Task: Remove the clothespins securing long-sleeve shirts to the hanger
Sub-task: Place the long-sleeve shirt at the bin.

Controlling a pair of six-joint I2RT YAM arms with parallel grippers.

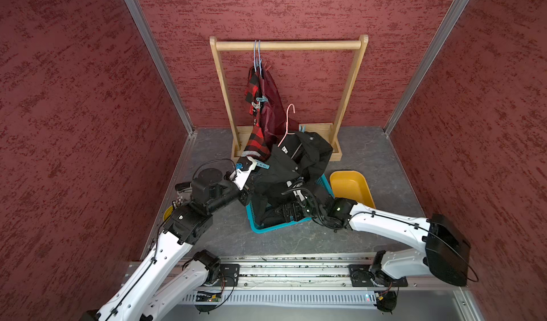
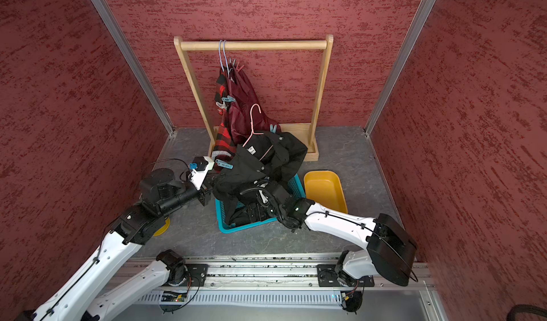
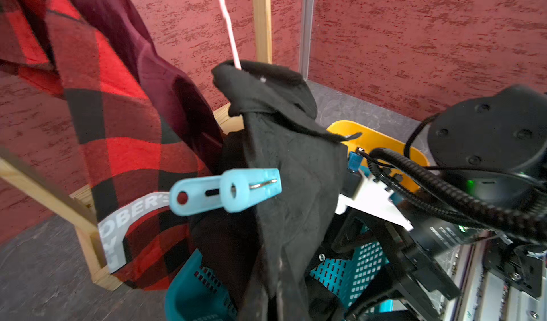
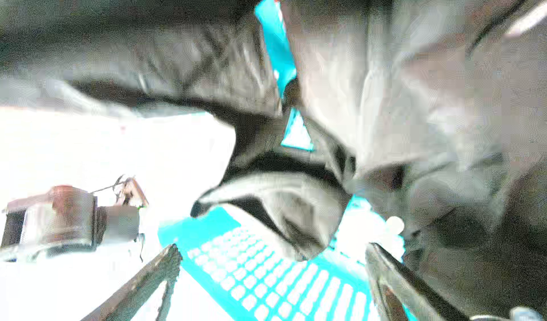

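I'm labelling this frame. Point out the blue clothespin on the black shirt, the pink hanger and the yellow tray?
blue clothespin (image 3: 245,196), left wrist view, its thick body.
pink hanger (image 1: 287,125), in a top view, stem below the hook.
yellow tray (image 1: 349,186), in a top view, its bare floor.

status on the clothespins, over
left gripper shut at black shirt, right gripper open over teal basket. light-blue clothespin clipped to that shirt, more on the hanging shirts. folds drape over right gripper.

The black shirt (image 1: 296,162) partly hides the right gripper (image 4: 272,247) in both top views; its wrist view is blurred and overexposed.
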